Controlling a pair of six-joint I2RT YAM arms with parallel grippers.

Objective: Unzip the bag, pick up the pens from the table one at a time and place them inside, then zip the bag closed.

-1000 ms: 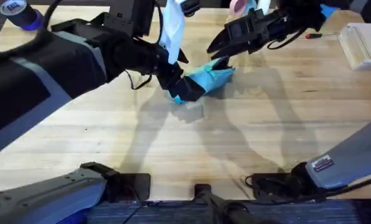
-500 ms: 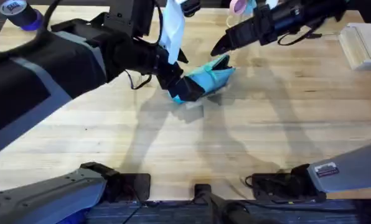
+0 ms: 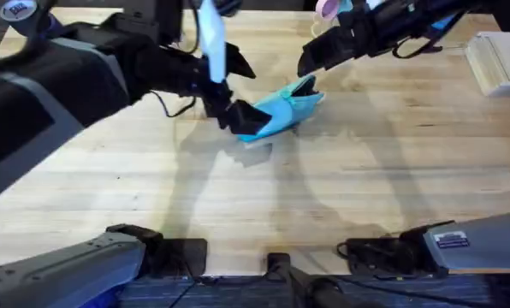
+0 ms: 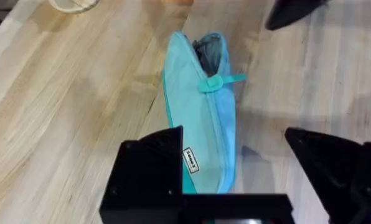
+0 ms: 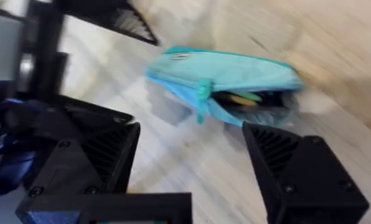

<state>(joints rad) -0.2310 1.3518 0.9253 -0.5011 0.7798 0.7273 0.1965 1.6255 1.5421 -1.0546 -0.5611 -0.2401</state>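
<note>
**Turquoise pouch half-open: close the zip without losing your anchor**

Turquoise fabric pencil pouch (image 3: 279, 109) is lying on the pale wooden butcher-block table (image 3: 340, 197), a little toward twelve o'clock from the centre in the overhead view. Your left gripper (image 3: 238, 115) is hovering well above the pouch's end nearer eight o'clock; its jaws are spread wide in the left wrist view, clear of that end rather than pinching it. Your right gripper (image 3: 307, 62) is hovering just off the pouch's open end at about one o'clock, jaws parted and holding nothing.

A slim yellow-green pen (image 5: 243, 98) is lying inside the open mouth, so the zipping step appears to be in hand. The teal zipper pull (image 4: 221, 81) is resting partway along the top seam.

Be lowering and squeezing the left jaws onto the fabric first. Be bringing the right fingertips down onto the pull tab alone, then drawing it toward the open end, along the seam and low, so the pouch is not lifting or twisting.
</note>
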